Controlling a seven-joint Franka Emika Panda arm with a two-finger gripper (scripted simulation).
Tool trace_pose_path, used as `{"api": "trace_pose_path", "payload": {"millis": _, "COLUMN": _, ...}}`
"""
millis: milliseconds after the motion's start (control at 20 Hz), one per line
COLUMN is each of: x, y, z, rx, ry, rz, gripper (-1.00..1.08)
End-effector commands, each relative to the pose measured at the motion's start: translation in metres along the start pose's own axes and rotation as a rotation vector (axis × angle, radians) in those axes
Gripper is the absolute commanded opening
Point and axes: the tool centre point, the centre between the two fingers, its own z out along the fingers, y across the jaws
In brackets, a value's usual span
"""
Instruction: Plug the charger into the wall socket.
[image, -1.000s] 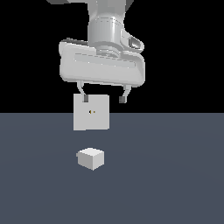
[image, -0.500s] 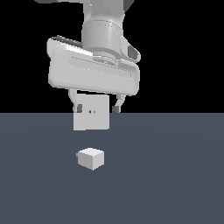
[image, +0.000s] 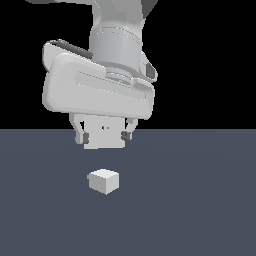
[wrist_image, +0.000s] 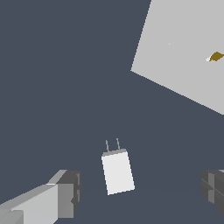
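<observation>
the charger (image: 104, 181) lies free on the dark floor (image: 200, 200), prongs toward the wall socket (image: 102, 135) standing upright behind it. the gripper (image: 103, 136) hangs above, fingers spread, empty, partly hiding the socket.

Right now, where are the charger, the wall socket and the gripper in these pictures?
charger (image: 104, 181): exterior view, front face of the cube.
wall socket (wrist_image: 183, 57): wrist view, bare face of the plate.
gripper (image: 104, 136): exterior view, midway between its fingertips.
</observation>
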Motion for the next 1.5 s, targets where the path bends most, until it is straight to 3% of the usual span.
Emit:
{"api": "trace_pose_path", "payload": {"millis": 0, "x": -0.003, "y": -0.004, "z": 0.005, "rx": 0.006, "ry": 0.01, "rz": -0.05, "gripper": 1.0}}
{"api": "trace_pose_path", "payload": {"millis": 600, "x": -0.014, "y": -0.014, "z": 0.019, "rx": 0.023, "ry": 0.036, "rz": -0.187, "gripper": 1.0}}
{"api": "trace_pose_path", "payload": {"millis": 1450, "x": -0.018, "y": -0.014, "z": 0.034, "rx": 0.025, "ry": 0.036, "rz": -0.195, "gripper": 1.0}}
